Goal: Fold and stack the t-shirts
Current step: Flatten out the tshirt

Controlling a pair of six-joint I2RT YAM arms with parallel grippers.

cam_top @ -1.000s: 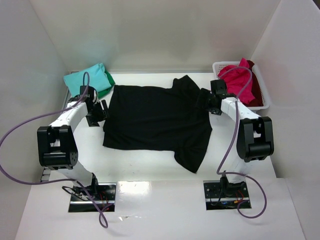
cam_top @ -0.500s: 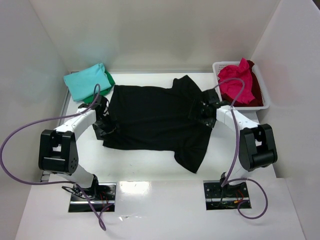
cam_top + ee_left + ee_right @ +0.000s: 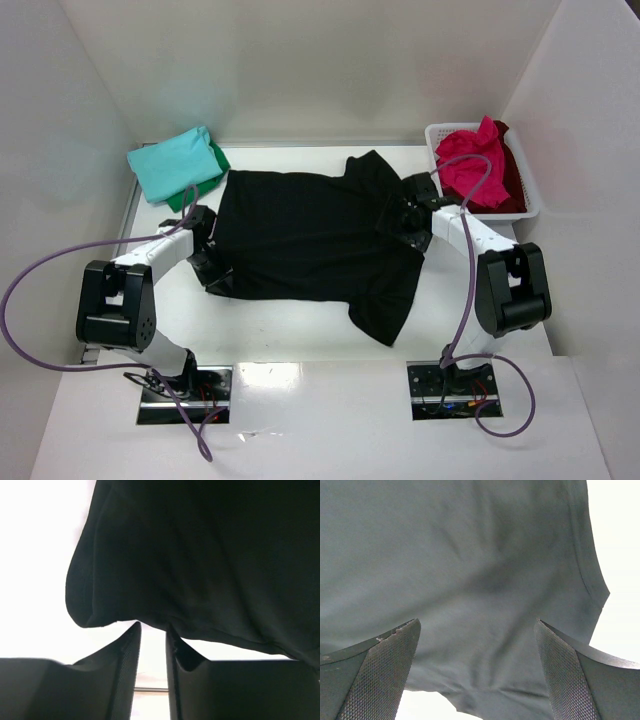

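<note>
A black t-shirt (image 3: pixel 310 235) lies spread flat in the middle of the table, one sleeve pointing toward the near edge. My left gripper (image 3: pixel 214 268) is at the shirt's left near corner. In the left wrist view its jaws (image 3: pixel 153 626) stand a narrow gap apart, tips touching the black hem (image 3: pixel 115 617), bare table showing between them. My right gripper (image 3: pixel 402 222) is over the shirt's collar end, wide open (image 3: pixel 476 622), with black cloth (image 3: pixel 470 570) spread between the fingers. A folded teal t-shirt (image 3: pixel 172 160) rests on a green one (image 3: pixel 214 162) at the back left.
A white lattice basket (image 3: pixel 532 208) at the back right holds a crumpled pink-red t-shirt (image 3: pixel 470 160) and a dark red one (image 3: pixel 512 182). White walls close in the table on three sides. Purple cables loop from both arms.
My left gripper has come down and toward the near edge to the shirt's left corner, and its jaws have narrowed a lot. My right gripper has shifted slightly left over the collar end, still wide open.
</note>
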